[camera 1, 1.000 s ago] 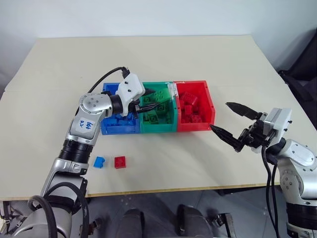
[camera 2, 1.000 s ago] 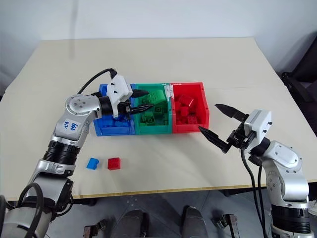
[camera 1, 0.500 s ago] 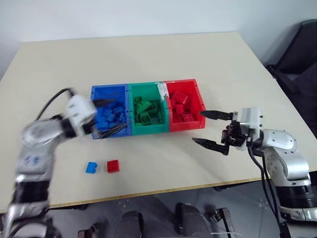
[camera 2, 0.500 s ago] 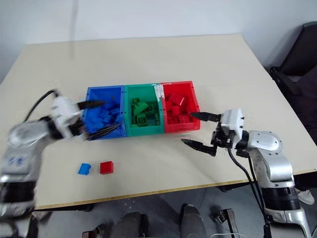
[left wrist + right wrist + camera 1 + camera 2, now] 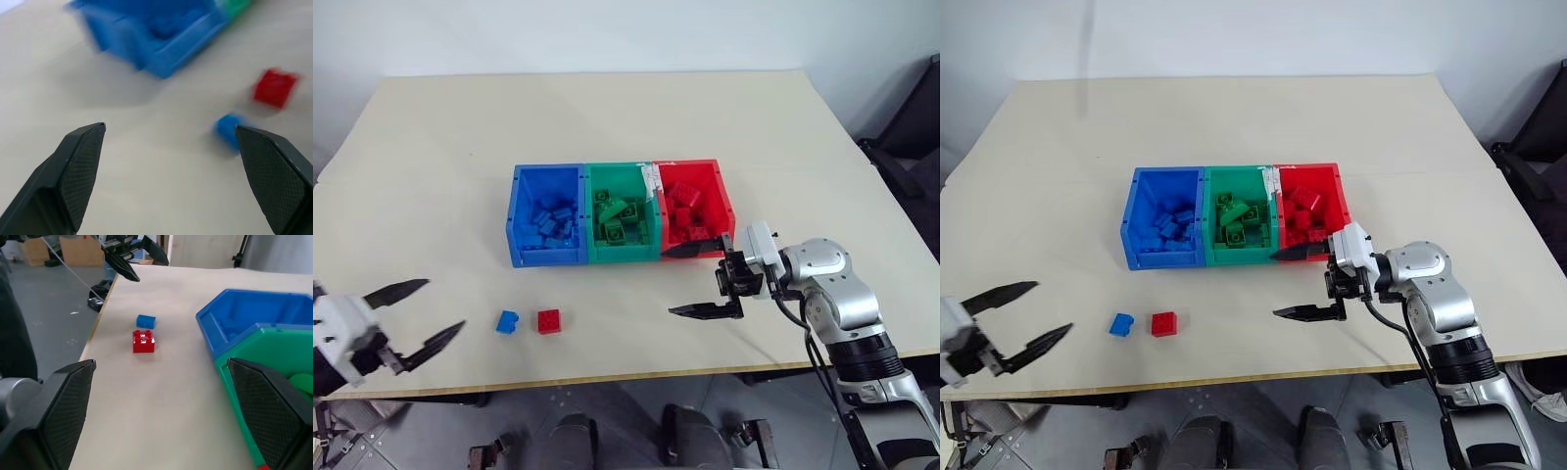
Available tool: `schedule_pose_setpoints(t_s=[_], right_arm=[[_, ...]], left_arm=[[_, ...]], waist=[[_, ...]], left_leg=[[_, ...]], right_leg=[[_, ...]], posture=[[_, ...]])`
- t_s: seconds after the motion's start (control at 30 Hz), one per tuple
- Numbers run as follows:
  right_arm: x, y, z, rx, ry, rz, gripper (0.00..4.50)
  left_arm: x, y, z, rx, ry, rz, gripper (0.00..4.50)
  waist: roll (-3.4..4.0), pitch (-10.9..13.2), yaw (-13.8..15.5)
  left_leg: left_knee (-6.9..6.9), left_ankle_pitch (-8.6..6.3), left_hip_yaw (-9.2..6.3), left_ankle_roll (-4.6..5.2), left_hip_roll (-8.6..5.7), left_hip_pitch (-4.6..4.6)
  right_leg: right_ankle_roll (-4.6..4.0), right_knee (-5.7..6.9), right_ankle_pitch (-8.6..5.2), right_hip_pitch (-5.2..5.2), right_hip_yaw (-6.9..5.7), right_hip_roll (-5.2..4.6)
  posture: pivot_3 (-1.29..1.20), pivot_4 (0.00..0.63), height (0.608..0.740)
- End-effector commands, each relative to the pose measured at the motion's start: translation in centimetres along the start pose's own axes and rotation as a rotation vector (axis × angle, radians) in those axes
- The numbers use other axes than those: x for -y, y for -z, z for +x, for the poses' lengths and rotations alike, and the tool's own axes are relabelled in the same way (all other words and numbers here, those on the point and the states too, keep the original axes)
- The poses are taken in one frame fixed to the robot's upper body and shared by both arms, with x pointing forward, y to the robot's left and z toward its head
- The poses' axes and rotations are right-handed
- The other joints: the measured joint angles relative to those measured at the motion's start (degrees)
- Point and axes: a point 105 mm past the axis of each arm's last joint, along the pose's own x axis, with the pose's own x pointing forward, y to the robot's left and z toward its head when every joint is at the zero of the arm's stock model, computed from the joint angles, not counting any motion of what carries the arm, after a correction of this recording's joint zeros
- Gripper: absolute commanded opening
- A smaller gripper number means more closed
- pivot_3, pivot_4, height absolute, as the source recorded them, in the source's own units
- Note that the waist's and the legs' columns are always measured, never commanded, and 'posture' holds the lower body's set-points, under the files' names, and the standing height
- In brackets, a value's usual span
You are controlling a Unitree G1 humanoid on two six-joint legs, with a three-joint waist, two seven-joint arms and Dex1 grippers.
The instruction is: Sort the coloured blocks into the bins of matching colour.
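Left gripper (image 5: 414, 314) sits low at the near left corner of the table (image 5: 607, 108), fingers spread wide, nothing between them. It points roughly level, across the tabletop toward the bins. The blue block (image 5: 508, 321) lies on the table just ahead of its fingertips; the red block (image 5: 549, 320) lies just beside that one, on the far side from the gripper. In the left wrist view both blocks sit nearer one finger than the other, and the blue bin (image 5: 161, 34) is farther out.

Right gripper (image 5: 697, 280) has its forearm bent inward, fingers pointing left across the table, about level. Jaws fully apart, empty. One fingertip is over the near wall of the red bin (image 5: 728, 201); the other hangs above bare table in front of the bins. The green bin (image 5: 622, 211) is just past its fingertips, and the two loose blocks are well apart from it, farther along the line it points.

All three joined bins hold blocks of their own colour.
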Motion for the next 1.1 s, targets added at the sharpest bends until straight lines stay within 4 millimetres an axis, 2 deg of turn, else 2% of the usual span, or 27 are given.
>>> schedule_pose_setpoints(t_s=[0.03, 0.17, 0.27, 0.43, 0.57, 0.77, 0.8, 0.87, 1.03, 1.1], right_arm=[[-0.5, 0.5, -1.9, -0.058, 0.005, -0.004, 4.50], [-1.1, 1.3, -2.9, -0.104, 0.010, 0.016, 4.50], [-1.4, 1.6, -3.7, -0.123, 0.062, 0.022, 4.50], [-2.3, 1.7, -3.7, -0.130, 0.080, 0.046, 4.50], [-2.6, 1.9, -4.1, -0.160, 0.109, 0.047, 4.50], [-3.1, 1.9, -4.8, -0.163, 0.167, 0.053, 4.50], [-3.1, 1.9, -4.9, -0.161, 0.185, 0.051, 4.50], [-3.1, 2.0, -5.3, -0.166, 0.233, 0.047, 4.50], [-3.1, 1.5, -6.3, -0.134, 0.392, 0.056, 4.50], [-2.8, 1.0, -7.1, -0.096, 0.521, 0.053, 4.50]], left_arm=[[2.6, -2.0, 2.2, 0.005, 0.192, 0.048, 4.48], [2.6, -1.9, 4.7, -0.058, 0.218, 0.058, 4.48], [3.9, -0.1, 6.9, -0.185, 0.287, 0.108, 4.48], [4.1, 1.1, 8.5, -0.238, 0.290, 0.093, 4.48], [4.5, 2.3, 9.0, -0.271, 0.317, 0.086, 3.58], [3.9, 1.9, 9.1, -0.255, 0.328, 0.079, 1.62], [3.7, 1.5, 9.3, -0.233, 0.330, 0.083, 1.48], [3.2, -0.2, 10.2, -0.142, 0.330, 0.081, 1.48], [2.2, -6.0, 13.1, 0.112, 0.338, 0.091, 1.48], [2.1, -8.6, 15.1, 0.203, 0.374, 0.098, 1.48]], waist=[[0.00, 0.0, -0.1], [0.04, 0.0, -0.4], [0.06, 0.0, -0.8], [0.10, 0.0, -0.8], [0.10, 0.0, -0.6], [0.13, 0.0, 0.1], [0.13, 0.0, 0.1], [0.13, 0.0, 0.2], [0.12, 0.0, 1.0], [0.12, 0.0, 1.2]], left_leg=[[-0.02, 0.00, 0.01, -0.01, 0.00, 0.00], [-0.06, 0.00, 0.04, -0.02, 0.00, 0.00], [-0.07, 0.00, 0.08, -0.02, 0.01, 0.01], [-0.11, 0.00, 0.18, -0.02, 0.05, -0.01], [-0.09, 0.00, 0.19, -0.02, 0.05, 0.02], [-0.03, 0.01, 0.17, -0.04, 0.03, 0.07], [-0.03, 0.02, 0.17, -0.05, 0.04, 0.09], [-0.02, 0.03, 0.17, -0.05, 0.04, 0.08], [0.04, 0.03, 0.15, -0.04, 0.01, 0.00], [0.04, 0.03, 0.14, -0.04, 0.00, 0.01]], right_leg=[[0.00, 0.01, 0.00, -0.03, 0.00, 0.00], [-0.02, 0.00, -0.01, -0.05, -0.01, 0.04], [-0.01, -0.01, -0.01, -0.06, 0.00, 0.05], [-0.01, -0.02, -0.01, -0.15, 0.01, 0.08], [-0.02, -0.02, -0.01, -0.12, 0.01, 0.07], [0.00, 0.02, 0.00, -0.06, 0.04, 0.06], [0.00, 0.05, 0.00, -0.06, 0.03, 0.06], [0.00, 0.06, 0.00, -0.06, 0.04, 0.06], [0.03, 0.09, 0.02, -0.07, 0.03, 0.06], [0.03, 0.08, 0.02, -0.06, 0.03, 0.06]], posture=[[0.00, 0.150, 0.740], [0.00, 0.150, 0.740], [0.00, 0.150, 0.740], [0.00, 0.150, 0.740], [0.00, 0.150, 0.740], [0.00, 0.150, 0.740], [0.00, 0.150, 0.740], [0.00, 0.150, 0.740], [0.00, 0.150, 0.740], [0.00, 0.150, 0.740]])
